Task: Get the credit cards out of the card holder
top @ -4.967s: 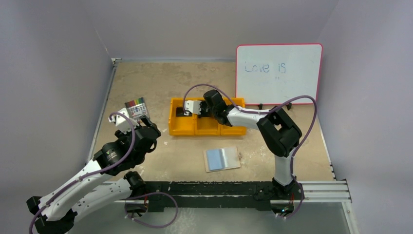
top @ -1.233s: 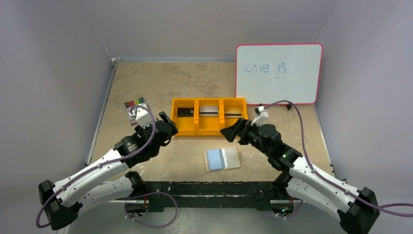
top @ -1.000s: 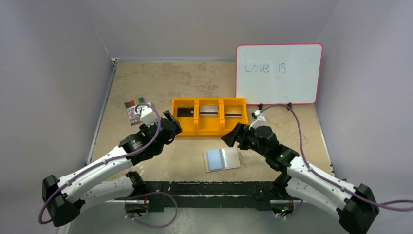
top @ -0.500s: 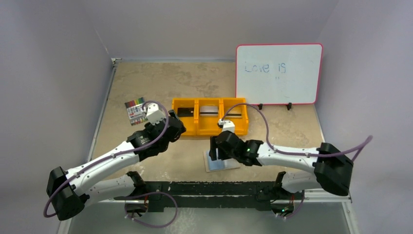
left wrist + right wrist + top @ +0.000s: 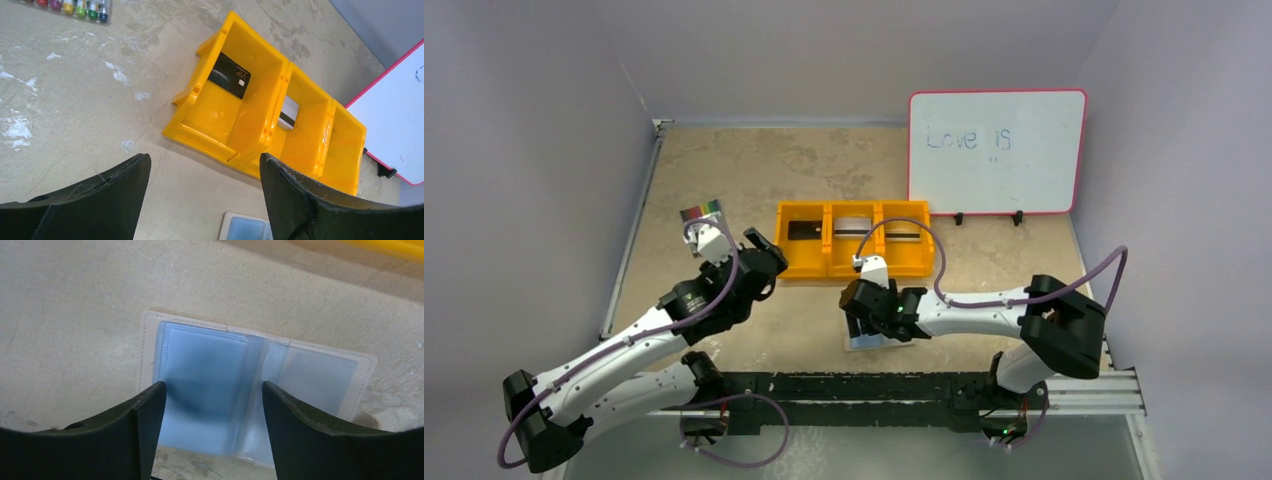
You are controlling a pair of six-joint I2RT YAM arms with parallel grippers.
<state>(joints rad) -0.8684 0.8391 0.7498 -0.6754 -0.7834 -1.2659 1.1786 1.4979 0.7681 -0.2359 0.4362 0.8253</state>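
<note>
The card holder (image 5: 310, 375) lies spread flat on the table, light blue panels up inside a beige rim. My right gripper (image 5: 212, 385) hovers just above it, open, its fingers straddling the left panel with nothing between them. From above, the right gripper (image 5: 864, 308) covers most of the card holder (image 5: 889, 338). A black credit card (image 5: 229, 75) and a silver one (image 5: 287, 112) lie in the orange tray (image 5: 200, 135). Open and holding nothing, my left gripper (image 5: 205, 157) hangs near the tray's left front corner (image 5: 766, 252).
The orange tray (image 5: 824, 270) stands mid-table with three compartments, a card in each. A pack of coloured markers (image 5: 704, 212) lies left of it, behind the left arm. A whiteboard (image 5: 996, 150) leans upright at the back right.
My right arm has moved toward the table's front and lowered its gripper over the card holder. The left gripper has moved a little toward the tray.
</note>
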